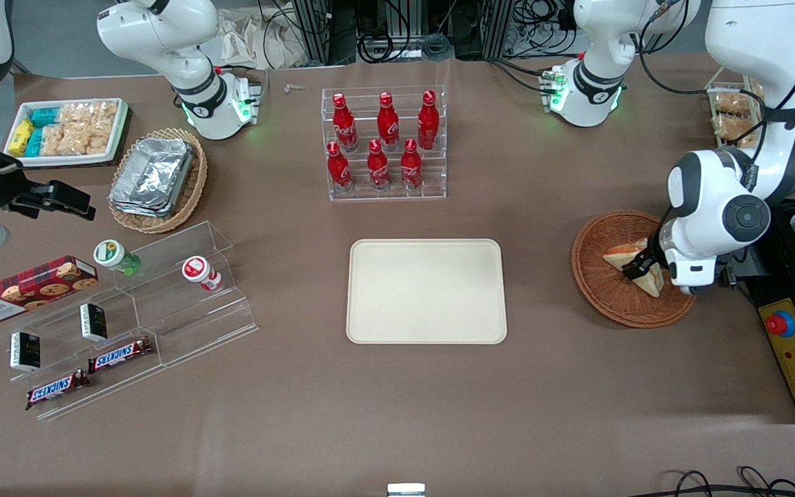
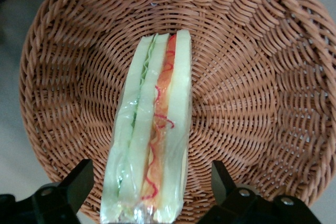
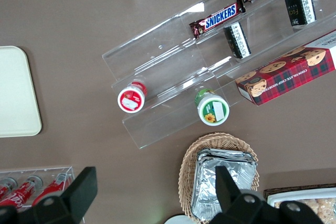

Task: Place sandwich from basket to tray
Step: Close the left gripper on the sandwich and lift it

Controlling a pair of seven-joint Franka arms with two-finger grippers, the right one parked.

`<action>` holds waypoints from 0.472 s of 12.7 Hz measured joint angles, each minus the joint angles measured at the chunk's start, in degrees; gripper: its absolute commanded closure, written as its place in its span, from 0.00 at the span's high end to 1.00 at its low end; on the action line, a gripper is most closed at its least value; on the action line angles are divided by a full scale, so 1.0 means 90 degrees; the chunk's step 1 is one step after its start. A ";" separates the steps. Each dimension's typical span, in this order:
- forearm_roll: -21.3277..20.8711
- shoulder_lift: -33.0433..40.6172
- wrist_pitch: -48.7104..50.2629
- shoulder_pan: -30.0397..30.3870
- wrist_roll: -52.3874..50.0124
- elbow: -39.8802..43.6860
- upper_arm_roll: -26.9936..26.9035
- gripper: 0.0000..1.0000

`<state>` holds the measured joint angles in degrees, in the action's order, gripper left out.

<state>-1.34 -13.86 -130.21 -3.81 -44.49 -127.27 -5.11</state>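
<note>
Tabletop (image 1: 549, 386) clutter near your work area is light: the clear rack of red bottles (image 1: 385, 141) stands farther from the front camera than the tray (image 1: 426, 290), and the stepped acrylic shelf with Snickers bars (image 1: 120, 354) and a cookie box (image 1: 25, 288) lies toward the parked arm's end. You will find nothing lying on the brown surface between the tray and the basket (image 1: 601, 290). The pincer (image 2: 149, 190) hangs above the basket with its fingers (image 2: 79, 184) spread wide, one on each side of the sandwich (image 2: 155, 145) and not touching it. The sandwich rests on the basket floor, cut edge up, wrapped in clear glossy film. Its pale bread slices alternate with green, orange and red filling layers. The basket is round, shallow and reddish-brown, woven in a radial wicker pattern. The tray is flat, cream-beige, rectangular with rounded corners and a low rim, and it sits well apart from the basket.
</note>
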 measured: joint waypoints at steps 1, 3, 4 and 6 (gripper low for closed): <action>0.0000 -0.0030 -0.0039 0.0002 0.0000 0.0000 0.0000 0.85; 0.0000 -0.0063 -0.0047 0.0018 0.0000 0.0000 0.0000 0.61; 0.0000 -0.0076 -0.0049 0.0024 0.0000 0.0000 0.0000 0.45; 0.0000 -0.0083 -0.0052 0.0025 0.0000 0.0000 0.0000 0.00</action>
<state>-1.33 -14.61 -130.69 -3.59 -44.49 -127.26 -5.11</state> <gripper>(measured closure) 0.493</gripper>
